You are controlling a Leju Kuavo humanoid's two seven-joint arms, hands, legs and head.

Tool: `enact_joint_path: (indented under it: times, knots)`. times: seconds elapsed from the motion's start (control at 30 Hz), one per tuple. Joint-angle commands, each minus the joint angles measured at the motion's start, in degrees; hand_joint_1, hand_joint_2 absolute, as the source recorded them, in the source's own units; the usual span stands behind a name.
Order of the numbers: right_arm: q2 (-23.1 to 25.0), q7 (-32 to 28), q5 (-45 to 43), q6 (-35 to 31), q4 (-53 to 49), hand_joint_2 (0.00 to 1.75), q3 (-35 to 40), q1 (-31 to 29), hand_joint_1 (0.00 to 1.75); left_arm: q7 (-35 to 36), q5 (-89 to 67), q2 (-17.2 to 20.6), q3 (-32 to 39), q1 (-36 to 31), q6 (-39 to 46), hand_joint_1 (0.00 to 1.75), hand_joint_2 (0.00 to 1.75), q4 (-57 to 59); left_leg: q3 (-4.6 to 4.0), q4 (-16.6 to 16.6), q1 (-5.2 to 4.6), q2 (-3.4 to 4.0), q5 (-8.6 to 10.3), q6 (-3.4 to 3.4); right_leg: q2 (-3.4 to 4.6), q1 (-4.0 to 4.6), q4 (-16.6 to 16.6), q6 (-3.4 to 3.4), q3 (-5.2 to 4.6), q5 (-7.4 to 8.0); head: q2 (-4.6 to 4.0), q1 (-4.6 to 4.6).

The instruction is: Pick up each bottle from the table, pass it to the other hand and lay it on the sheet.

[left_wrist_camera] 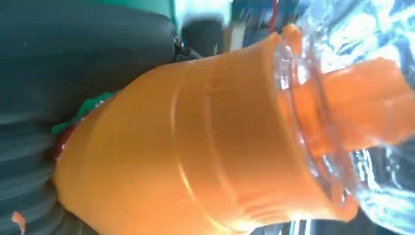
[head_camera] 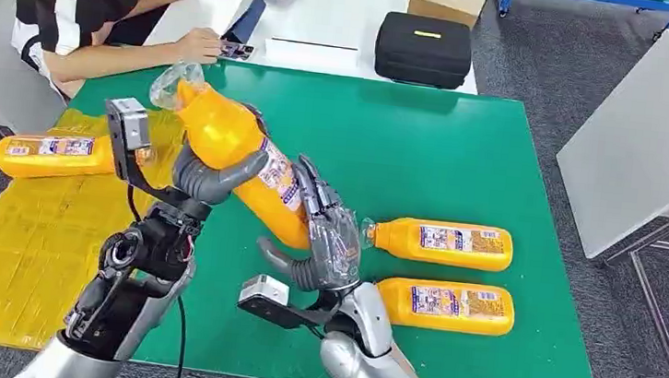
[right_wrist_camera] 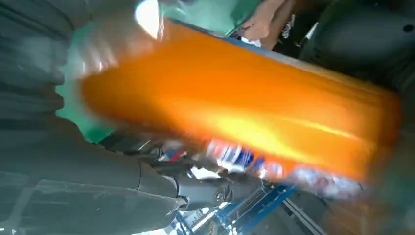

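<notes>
My left hand point(head_camera: 207, 177) clasps 1 orange juice bottle point(head_camera: 241, 157) (full, likely heavy, slick); grip mid-body.

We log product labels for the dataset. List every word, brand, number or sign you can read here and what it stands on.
No text can be read.
Held bottle, label: print too small; blurred in the right wrist view.
Two bottles on the green table, labels and: too small.
Bottle on the yellow sheet, label: too small.
Black case, yellow tag: illegible.
</notes>
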Motion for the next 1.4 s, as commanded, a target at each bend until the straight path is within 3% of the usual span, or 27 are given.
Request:
enact_joint_path:
  times: [0.03, 0.13, 0.2, 0.27, 0.3, 0.37, 0.4, 0.43, 0.5, 0.53, 0.63, 0.8, 0.93, 1.1, 1.4]
  knots:
    - [-3.78, -2.02, -10.28, -2.49, -18.74, 1.75, -3.68, 7.63, 0.00, -4.47, -29.60, 3.08, 0.70, -1.90, 18.68, 1.75, 1.75, -4.30, 0.22, 0.07, 0.04, -0.11, -0.18, 0.03, -0.06, 0.07, 0.07, -0.31, 0.24, -0.19, 0.00, -0.02]
    - [-4.64, -4.09, -12.10, -2.78, -27.08, 1.75, -5.96, 10.37, 0.00, -6.04, -44.03, 4.43, 1.41, -2.56, 28.69, 1.75, 1.75, -2.71, 0.27, 0.09, 0.01, -0.24, -0.21, 0.04, -0.18, 0.05, 0.11, -0.35, 0.32, -0.27, 0.00, 0.00]
    - [-5.85, -3.75, -12.90, -2.78, -30.57, 1.75, -5.90, 11.22, 0.00, -6.05, -48.20, 4.80, 1.94, -2.57, 30.89, 1.75, 1.75, -2.34, 0.28, 0.10, 0.00, -0.13, -0.23, 0.04, -0.11, 0.04, 0.11, -0.33, 0.32, -0.26, 0.00, -0.02]
    - [-7.25, -3.41, -16.23, -2.78, -34.24, 1.75, -5.83, 11.77, 0.00, -2.40, -64.72, 6.13, 1.27, -3.78, 37.33, 1.75, 1.75, 0.77, 0.32, 0.12, -0.01, -0.15, -0.26, 0.05, -0.10, 0.03, 0.14, -0.37, 0.35, -0.30, 0.00, -0.02]
    - [-7.54, -3.07, -16.46, -2.72, -34.86, 1.75, -5.90, 11.81, 0.00, -2.52, -64.58, 6.39, 1.54, -3.78, 37.20, 1.75, 1.75, 1.20, 0.22, 0.07, 0.01, -0.14, -0.18, 0.02, -0.12, 0.04, 0.09, -0.29, 0.24, -0.22, 0.00, -0.02]
    - [-9.48, 0.45, -19.42, 0.19, -37.05, 1.75, -4.68, 11.39, 0.00, 0.08, -94.68, 5.99, 7.48, -3.21, 38.69, 1.75, 1.75, -0.06, 0.35, 0.10, 0.01, -0.25, -0.24, 0.03, -0.20, 0.06, 0.13, -0.40, 0.39, -0.31, 0.00, -0.02]
    - [-9.65, 0.51, -19.57, 0.11, -37.24, 1.75, -4.63, 11.30, 0.00, -0.20, -97.10, 5.40, 8.01, -2.89, 38.69, 1.75, 1.75, -0.12, 0.12, 0.01, -0.01, -0.10, -0.08, 0.02, -0.11, 0.02, 0.02, -0.19, 0.12, -0.12, 0.00, -0.02]
    - [-10.31, -1.00, -21.36, -0.32, -38.34, 1.75, -4.24, 10.82, 0.00, 9.55, -108.71, 13.70, 0.69, -5.78, 38.69, 1.75, 1.75, 3.53, 0.36, 0.10, -0.02, -0.05, -0.25, 0.05, -0.01, 0.02, 0.10, -0.37, 0.31, -0.25, 0.00, -0.02]
    - [-10.31, -1.00, -21.36, -0.32, -38.34, 1.75, -4.24, 10.82, 0.00, 9.55, -108.71, 13.70, 0.69, -5.78, 38.69, 1.75, 1.75, 3.53, 0.31, 0.05, -0.01, 0.05, -0.18, 0.02, 0.07, 0.02, 0.09, -0.33, 0.22, -0.17, 0.00, -0.02]
    - [-11.06, -1.90, -21.52, -1.46, -41.08, 1.75, -4.68, 11.53, 0.00, 18.58, -108.71, 16.67, -10.86, -10.55, 38.69, 1.75, 1.75, 12.39, 0.43, 0.05, -0.01, 0.04, -0.24, 0.02, 0.08, 0.03, 0.11, -0.42, 0.34, -0.23, 0.00, 0.02]
    - [-11.91, -2.16, -21.73, -2.29, -43.79, 1.75, -5.22, 12.30, 0.00, 22.76, -108.71, 17.20, -17.68, -15.47, 36.81, 1.75, 1.75, 22.69, 0.43, 0.03, 0.02, -0.42, -0.14, 0.01, -0.39, 0.06, 0.12, -0.48, 0.44, -0.29, 0.00, -0.07]
    - [-12.25, -1.34, -21.89, -1.16, -44.90, 1.75, -6.08, 12.29, 0.00, 17.38, -108.46, 14.27, -10.42, -16.29, 37.67, 1.75, 1.75, 32.84, 0.28, -0.02, 0.02, -0.08, -0.05, 0.05, -0.09, 0.04, -0.02, -0.24, 0.26, -0.09, 0.00, 0.11]
    - [-12.14, -0.55, -21.41, -0.12, -44.60, 1.75, -6.88, 11.87, 0.00, 17.36, -108.43, 14.30, -9.47, -18.46, 33.17, 1.75, 1.75, 41.82, 0.57, 0.11, 0.01, 0.08, -0.28, 0.07, 0.10, 0.05, 0.12, -0.52, 0.47, -0.25, 0.00, 0.09]
    - [-12.38, 0.41, -20.48, 1.06, -44.00, 1.75, -7.39, 12.17, 0.00, 16.38, -107.42, 14.12, -5.42, -19.02, 30.75, 1.75, 1.75, 47.47, 0.32, 0.01, 0.02, 0.12, -0.10, 0.02, 0.08, 0.06, 0.03, -0.33, 0.22, -0.09, 0.00, 0.07]
    - [-14.47, 11.93, -6.39, 14.30, -40.20, 1.75, -7.98, 13.10, 0.00, 13.97, -104.35, 14.45, 1.66, -16.99, 24.25, 1.75, 1.75, 54.24, 0.46, 0.00, 0.05, 0.14, -0.19, 0.04, 0.12, 0.08, -0.01, -0.40, 0.37, -0.15, 0.00, 0.09]
